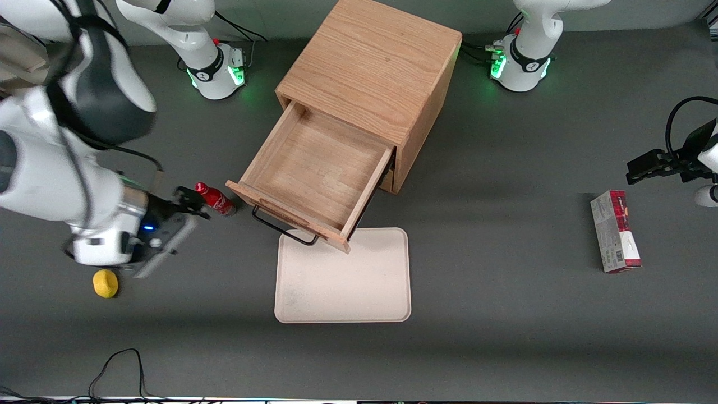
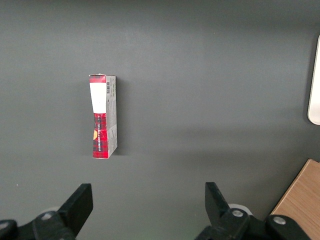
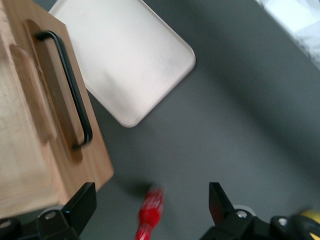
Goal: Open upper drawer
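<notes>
The upper drawer (image 1: 317, 168) stands pulled out; the gripper (image 3: 150, 212), fingers (image 3: 80, 207) spread wide and holding nothing, hangs clear beside its handle (image 1: 283, 227), near a red bottle (image 1: 216, 200)

end effector (image 1: 193, 205) spread beside red bottle (image 1: 215, 200), upper drawer (image 1: 314, 174) overhanging tray (image 1: 342, 280)

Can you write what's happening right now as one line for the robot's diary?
upper drawer: pulled out, empty | gripper: open, off the bar handle, above red bottle | tray: in front of drawer
</notes>
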### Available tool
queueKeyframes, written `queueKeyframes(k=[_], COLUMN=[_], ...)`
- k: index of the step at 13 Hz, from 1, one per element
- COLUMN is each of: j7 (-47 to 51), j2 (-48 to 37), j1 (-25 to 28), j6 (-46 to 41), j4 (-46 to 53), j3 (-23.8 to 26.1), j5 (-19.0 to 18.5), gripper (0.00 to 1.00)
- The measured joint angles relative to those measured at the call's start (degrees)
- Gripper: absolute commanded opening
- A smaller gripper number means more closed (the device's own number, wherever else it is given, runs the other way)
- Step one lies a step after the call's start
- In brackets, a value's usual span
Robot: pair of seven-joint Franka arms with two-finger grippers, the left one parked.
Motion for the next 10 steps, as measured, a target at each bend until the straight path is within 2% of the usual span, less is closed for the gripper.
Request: queueKeyframes(k=[1,5,7,10], j7=[2.88,12.26,20.70,24.60], j2=[-2.49,-15.76,-22.84,-30.17], j1=[-0.16,-0.15,-0.16,-0.12], j6=[-1.24,-0.04,0.04,-0.44], j4=[-1.78,-17.51,-25.09,-31.35], j3=[-2.63,-10.48,-11.84,-12.23], j5=[1.33,2.15,2.31,2.33], gripper=[1.00,1.00,1.00,1.00])
